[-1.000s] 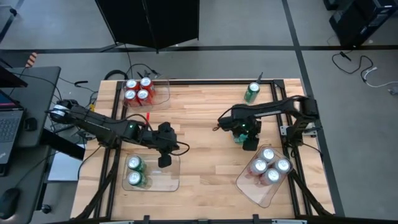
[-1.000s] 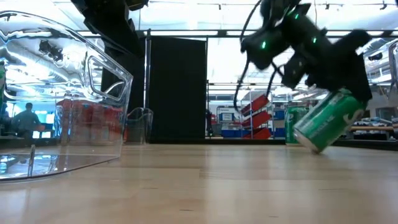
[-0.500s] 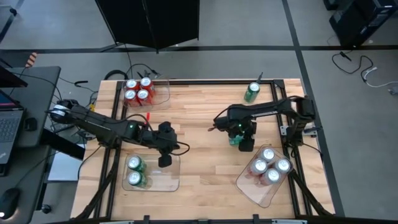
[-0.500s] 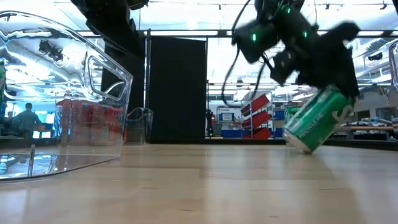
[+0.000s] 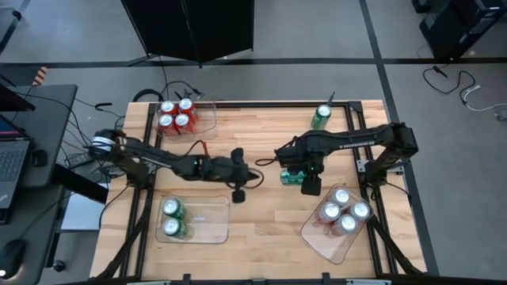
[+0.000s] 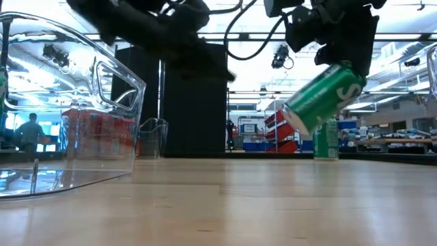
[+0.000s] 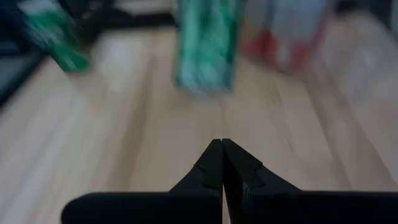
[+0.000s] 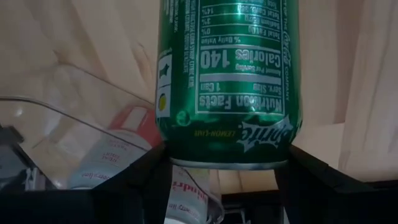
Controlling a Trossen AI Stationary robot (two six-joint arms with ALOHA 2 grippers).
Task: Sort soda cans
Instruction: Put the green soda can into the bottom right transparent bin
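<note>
The right hand (image 6: 334, 58) pinches a green can (image 6: 322, 98) near its top, holding it tilted above the desk (image 5: 269, 214) beside the tray (image 5: 317, 233) of silver-white cans (image 5: 342, 207). The left hand (image 5: 239, 192), fingers pressed together and empty, reaches toward mid-desk.

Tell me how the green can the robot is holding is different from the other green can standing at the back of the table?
The held green can is tilted over in the air, clear of the wood, while the back green can stands upright on the table. The right gripper clamps the held can; nothing touches the back can. Both are green with silver tops.
</note>
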